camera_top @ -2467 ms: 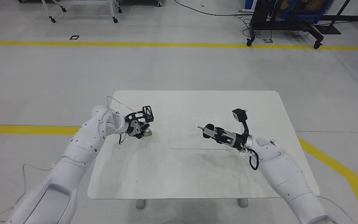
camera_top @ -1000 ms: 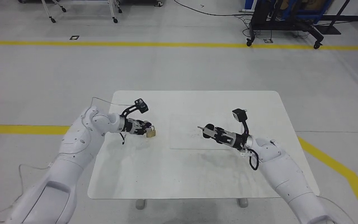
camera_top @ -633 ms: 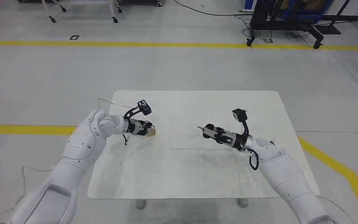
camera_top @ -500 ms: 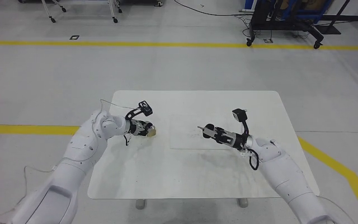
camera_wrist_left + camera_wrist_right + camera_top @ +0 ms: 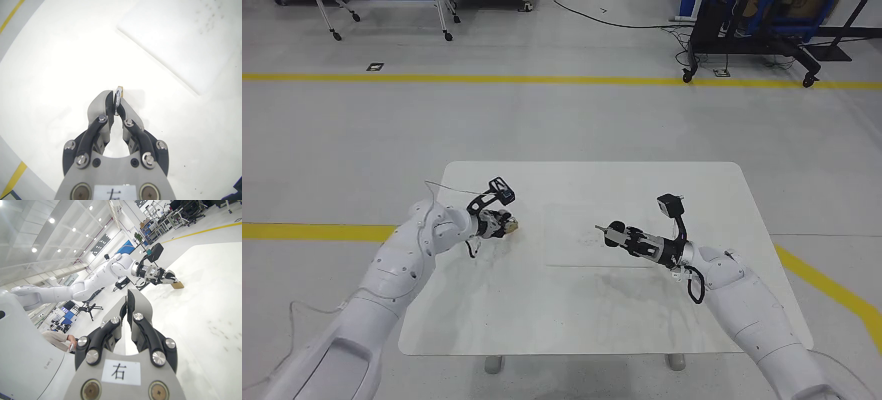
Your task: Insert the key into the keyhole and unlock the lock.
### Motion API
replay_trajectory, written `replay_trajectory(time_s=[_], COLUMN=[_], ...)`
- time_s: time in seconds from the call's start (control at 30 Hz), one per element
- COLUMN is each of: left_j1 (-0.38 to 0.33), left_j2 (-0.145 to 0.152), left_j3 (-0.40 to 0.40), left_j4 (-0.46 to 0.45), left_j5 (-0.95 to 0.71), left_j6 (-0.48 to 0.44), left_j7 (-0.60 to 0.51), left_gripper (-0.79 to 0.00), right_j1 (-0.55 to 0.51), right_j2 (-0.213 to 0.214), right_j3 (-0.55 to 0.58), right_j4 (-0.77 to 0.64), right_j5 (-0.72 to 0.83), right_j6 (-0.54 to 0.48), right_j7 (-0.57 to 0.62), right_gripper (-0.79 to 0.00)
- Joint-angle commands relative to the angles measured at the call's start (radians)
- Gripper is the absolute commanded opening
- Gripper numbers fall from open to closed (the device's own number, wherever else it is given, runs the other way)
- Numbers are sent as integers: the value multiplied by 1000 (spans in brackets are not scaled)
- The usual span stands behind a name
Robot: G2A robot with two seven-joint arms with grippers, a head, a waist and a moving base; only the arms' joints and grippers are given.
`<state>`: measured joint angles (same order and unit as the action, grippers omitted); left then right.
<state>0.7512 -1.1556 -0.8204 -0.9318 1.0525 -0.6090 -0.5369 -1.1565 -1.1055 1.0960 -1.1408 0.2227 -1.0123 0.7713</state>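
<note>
Both hands clenched: L hand on lock shackle, body aimed at R hand, whose key tip faces lock.

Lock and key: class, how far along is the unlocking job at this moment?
Done: the left gripper is shut on the shackle of the lock, and the right gripper is shut on what looks like the key. In hand: the two are apart over the table. Left: bring them together, insert the key, turn it.
</note>
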Motion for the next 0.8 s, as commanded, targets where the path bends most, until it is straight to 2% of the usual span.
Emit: replay_trajectory(time_s=[0.0,0.1,0.27,0.33,0.57,0.7,0.77], left_j1=[13,31,52,61,103,155,171], left_j2=[2,7,20,26,61,82,94], left_j3=[-4,-15,-53,-74,-166,-162,-140], left_j4=[-14,-35,-55,-62,-78,-164,-199], left_j5=[26,46,-1,-43,-218,-339,-426], left_j6=[24,29,-48,-106,-403,-403,-403], left_j7=[42,84,107,119,182,226,232], left_gripper=[-785,-785,-785,-785,-785,-785,-785], right_j1=[0,0,0,0,0,0,-11], right_j2=[0,0,0,0,0,0,-1], right_j3=[0,0,0,0,0,0,18], right_j4=[0,0,0,0,0,0,-24], right_j5=[0,0,0,0,0,0,-18], right_j6=[0,0,0,0,0,0,54], right_j7=[0,0,0,0,0,0,-74], right_gripper=[-785,-785,-785,-785,-785,-785,-785])
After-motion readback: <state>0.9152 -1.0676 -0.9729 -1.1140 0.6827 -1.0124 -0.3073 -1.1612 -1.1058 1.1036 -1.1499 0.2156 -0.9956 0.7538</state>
